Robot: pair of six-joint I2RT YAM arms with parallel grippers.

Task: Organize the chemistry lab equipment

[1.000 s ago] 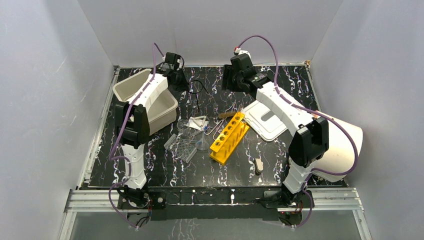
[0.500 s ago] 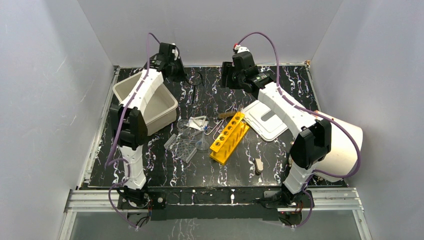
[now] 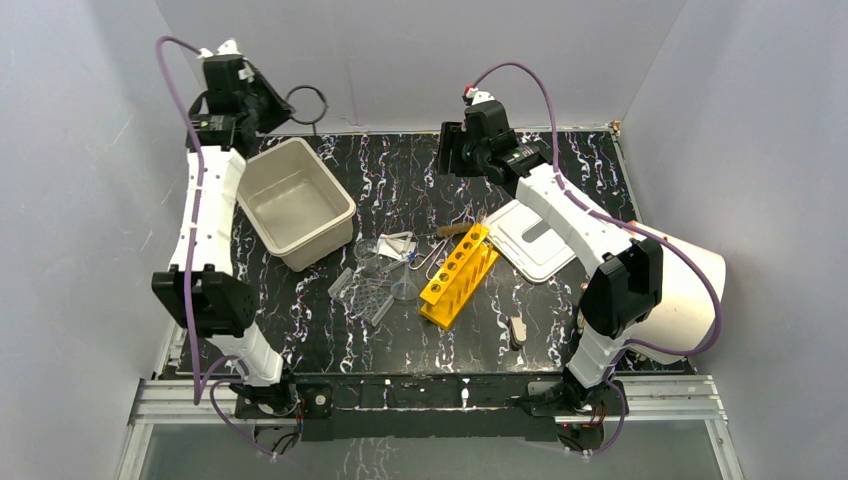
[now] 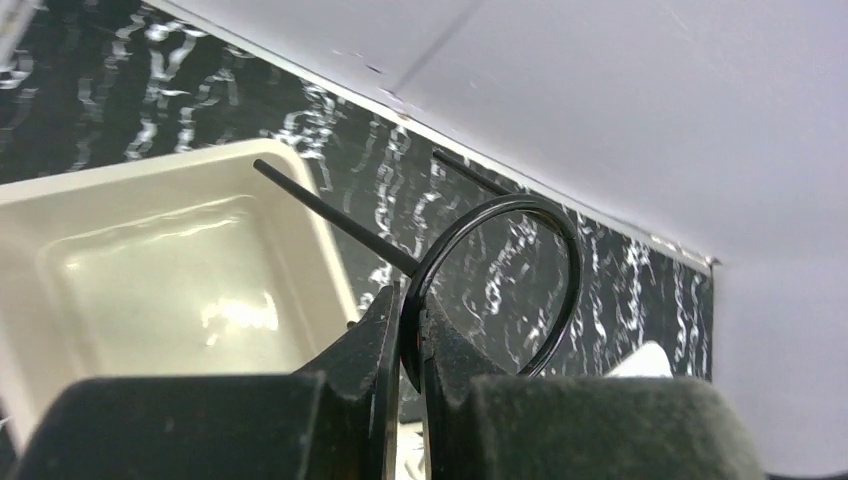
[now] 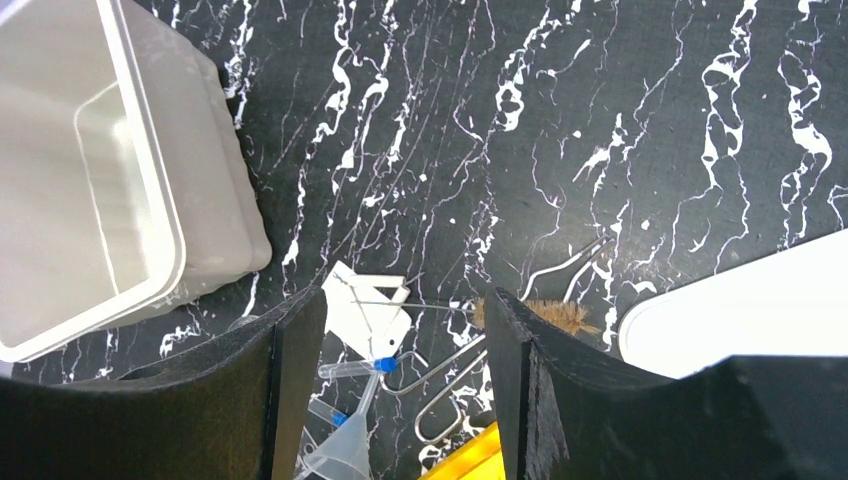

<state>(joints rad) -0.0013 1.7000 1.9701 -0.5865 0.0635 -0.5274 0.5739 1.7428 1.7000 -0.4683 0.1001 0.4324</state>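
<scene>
My left gripper (image 3: 262, 112) is shut on the black wire loop (image 3: 306, 105) and holds it high at the back left, past the far edge of the beige bin (image 3: 258, 200). In the left wrist view the loop (image 4: 572, 262) is pinched between my fingers (image 4: 375, 340), its straight stem pointing over the bin (image 4: 120, 270). My right gripper (image 3: 452, 160) is open and empty above the back middle of the table. Below it lie a clear funnel (image 5: 345, 445), blue-capped tubes (image 5: 350, 368), a metal clip (image 5: 455, 395), a brush (image 5: 555, 315), the yellow rack (image 3: 458, 273) and the clear ridged tray (image 3: 365, 296).
The white slotted lid (image 3: 540, 235) lies right of the rack. A big white cylinder (image 3: 690, 285) lies at the right edge. A small tan piece (image 3: 517, 328) lies near the front. Grey walls close in the back and both sides.
My left arm has swung up and to the left, lifting the black wire loop from right of the bin to high at the back left. The right gripper has barely moved.
</scene>
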